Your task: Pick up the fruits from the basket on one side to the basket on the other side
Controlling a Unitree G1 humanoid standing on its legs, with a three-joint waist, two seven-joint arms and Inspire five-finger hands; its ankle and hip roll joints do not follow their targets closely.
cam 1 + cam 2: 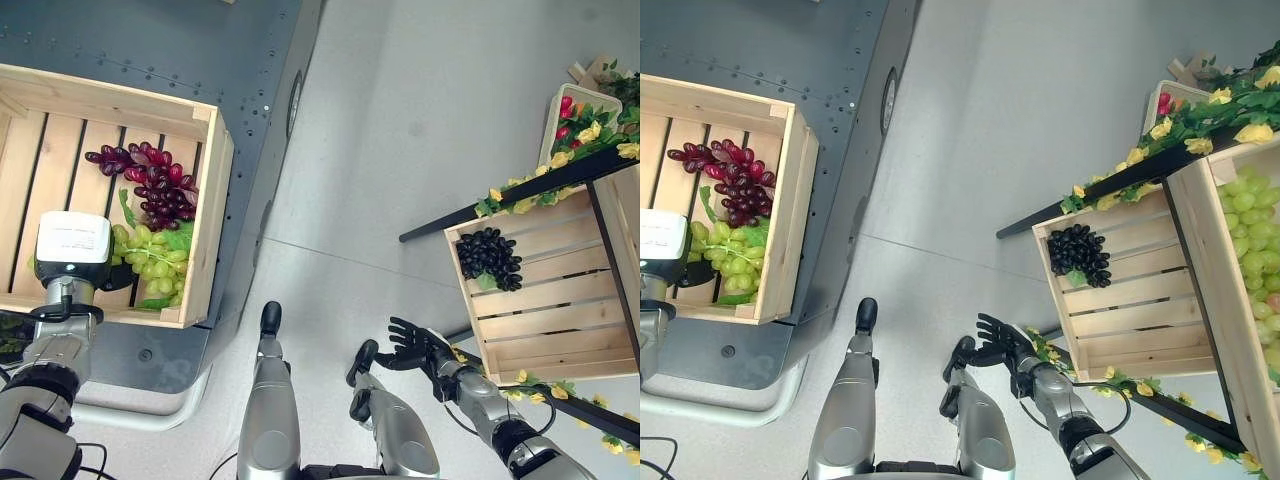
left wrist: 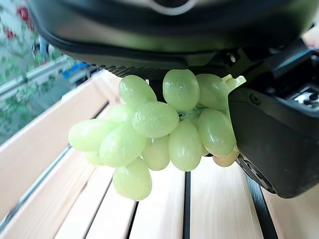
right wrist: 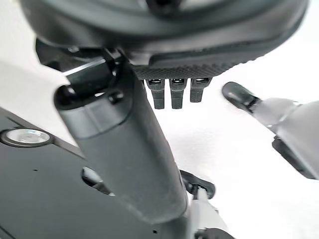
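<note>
A wooden crate (image 1: 207, 225) on my left holds a bunch of red grapes (image 1: 155, 185) and a bunch of green grapes (image 1: 155, 262). My left hand (image 2: 271, 134) is down inside this crate beneath its white wrist box (image 1: 72, 245). In the left wrist view the green grapes (image 2: 159, 129) sit between palm and thumb, just above the slats. On my right, a second crate (image 1: 545, 315) holds black grapes (image 1: 488, 258). My right hand (image 1: 412, 345) hovers over the floor beside that crate's near left corner, fingers (image 3: 172, 92) spread straight and holding nothing.
The left crate rests on a dark riveted metal platform (image 1: 200, 50). A black frame with yellow flowers and leaves (image 1: 530, 185) runs round the right crate. Further right is another crate with green grapes (image 1: 1245, 250). Grey floor (image 1: 400, 120) lies between the crates.
</note>
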